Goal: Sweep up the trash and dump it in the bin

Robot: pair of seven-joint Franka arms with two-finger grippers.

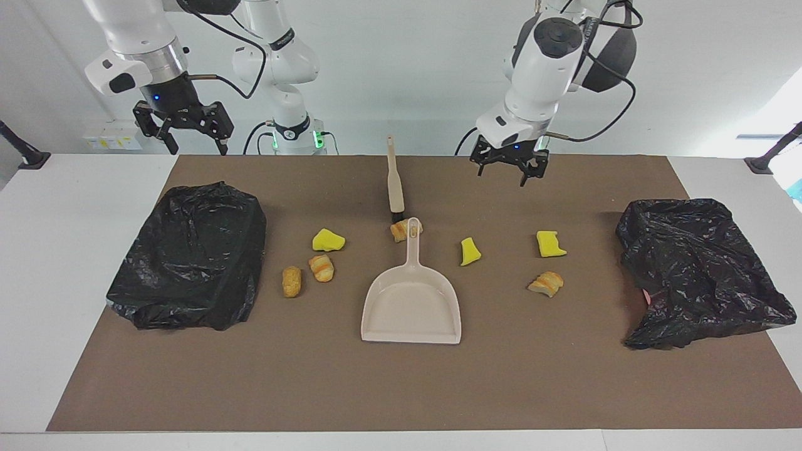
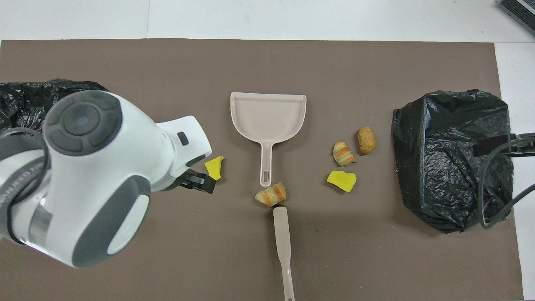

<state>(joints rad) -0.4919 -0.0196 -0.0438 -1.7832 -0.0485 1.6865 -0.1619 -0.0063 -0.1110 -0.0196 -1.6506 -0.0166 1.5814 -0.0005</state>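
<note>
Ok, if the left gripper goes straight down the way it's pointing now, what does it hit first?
Most likely the yellow scrap just left of the dustpan handle: the open left gripper hangs about over it. Depth is uncertain.

Left pincer (image 1: 509,169) open, raised, pointing down; right pincer (image 1: 185,128) open, raised.

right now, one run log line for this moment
phase: approach | left gripper: open, raised near yellow scrap just left of dustpan handle | right gripper: open, waiting | dustpan: empty | trash: unswept
</note>
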